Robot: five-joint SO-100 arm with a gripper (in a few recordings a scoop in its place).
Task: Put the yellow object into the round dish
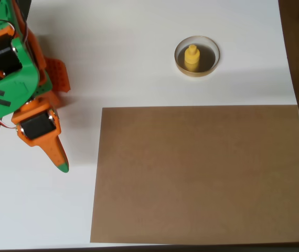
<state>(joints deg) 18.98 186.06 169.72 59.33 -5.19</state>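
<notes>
The yellow object stands upright inside the round dish, its knob on top, a little left of the dish's middle. The dish, with a pale tan rim and dark inside, rests on the white table at the upper right. My gripper is far off at the left side, well apart from both. Its orange fingers taper together to a single green-tipped point aimed down and to the right, with nothing between them.
A large brown board lies flat over the lower right of the white table. The green and orange arm fills the upper left corner. The table's right edge runs well to the right of the dish.
</notes>
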